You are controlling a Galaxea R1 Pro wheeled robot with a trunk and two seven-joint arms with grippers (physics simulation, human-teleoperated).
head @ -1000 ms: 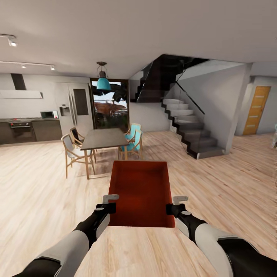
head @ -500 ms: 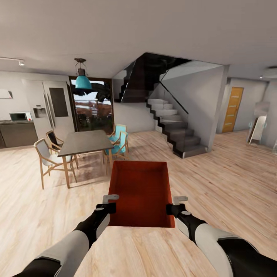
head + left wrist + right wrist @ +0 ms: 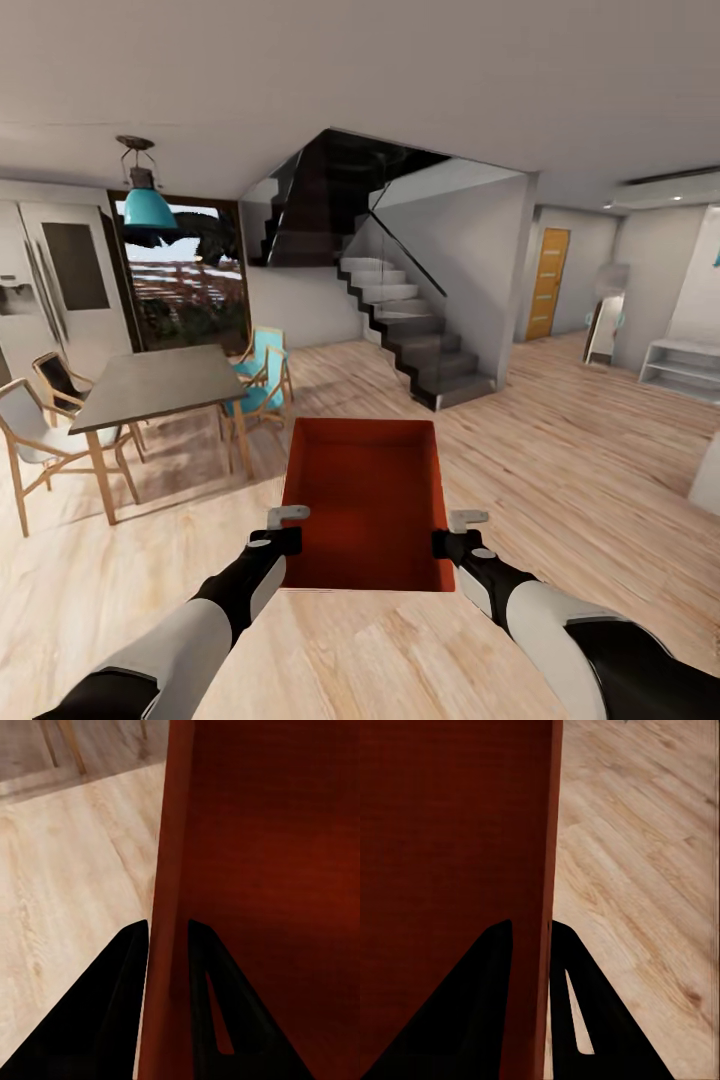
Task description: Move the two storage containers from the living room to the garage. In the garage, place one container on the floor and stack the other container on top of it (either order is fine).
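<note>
Storage container (image 3: 368, 500), 1 of the 2 named in the task, carried in front of the robot above the light wood plank floor (image 3: 600, 470). The box is orange-red, open-topped and appears empty in the head view. The left tool (image 3: 287, 528) holds the container's left wall and the right tool (image 3: 455, 532) holds its right wall; in each wrist view the 2 dark fingers (image 3: 120, 997) straddle the thin red wall (image 3: 169, 907), 1 finger inside and 1 outside, with a gap between the inside finger and the wall (right wrist view: fingers (image 3: 472, 1012), wall (image 3: 547, 870)). The container is level and clear of the floor.

Surroundings: a dining counter (image 3: 160, 385) with chairs (image 3: 258, 375) to the left, a dark staircase (image 3: 410, 335) ahead, a wooden door (image 3: 547, 283) in the far right corner, white shelving (image 3: 685, 368) at the right edge.

Stage of task, as judged: transport of 1 container is under way, inside the house. The dark grey garage floor is not in sight, so no placement there can be confirmed. Remaining, as judged: reach the garage, set this container down, and complete the stack of 2. The whereabouts of the other container cannot be told.
</note>
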